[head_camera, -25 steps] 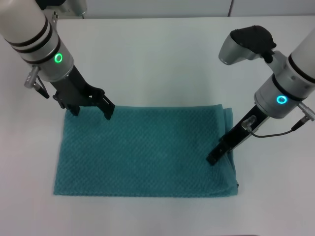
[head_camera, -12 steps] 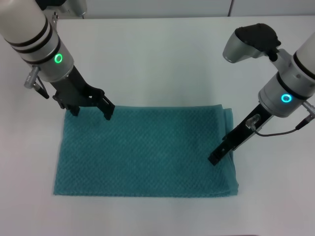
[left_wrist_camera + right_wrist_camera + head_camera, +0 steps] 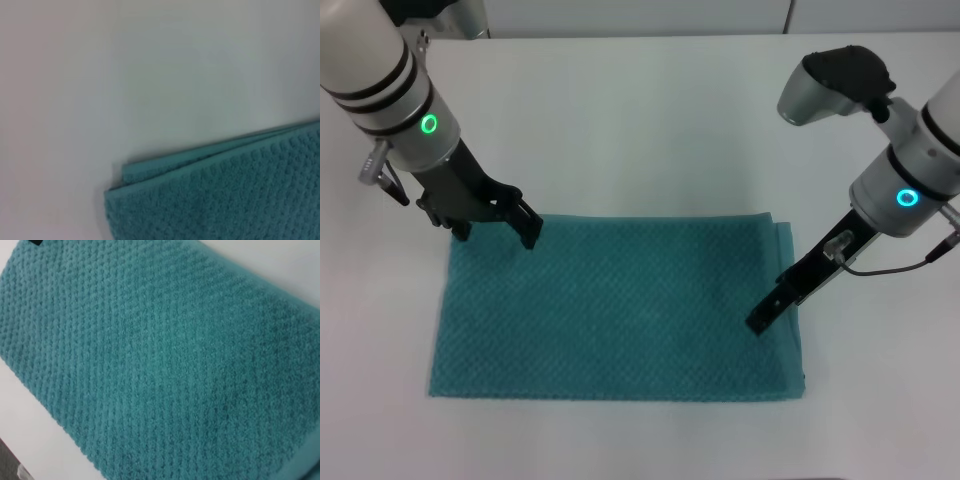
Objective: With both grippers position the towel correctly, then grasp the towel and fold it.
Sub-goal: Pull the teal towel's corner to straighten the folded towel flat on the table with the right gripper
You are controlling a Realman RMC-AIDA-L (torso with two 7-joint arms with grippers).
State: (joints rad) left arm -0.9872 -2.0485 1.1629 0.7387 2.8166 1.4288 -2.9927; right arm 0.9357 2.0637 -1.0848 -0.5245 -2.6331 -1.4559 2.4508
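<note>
The teal towel (image 3: 620, 310) lies flat on the white table, long side running left to right, and doubled layers show along its right edge. My left gripper (image 3: 496, 233) stands open at the towel's far left corner, both fingers over the towel, holding nothing. Seen from the left wrist, that towel (image 3: 225, 200) corner has stacked layers. My right gripper (image 3: 758, 321) points down onto the towel near its right edge, seen edge-on. The towel's (image 3: 150, 365) waffle weave fills the right wrist view.
The white table (image 3: 640, 120) stretches bare around the towel on all sides. Its far edge runs along the top of the head view. Nothing else stands on it.
My left gripper has shifted a little to the left along the towel's far edge. The right arm has drifted slightly to the right. The towel lies as before.
</note>
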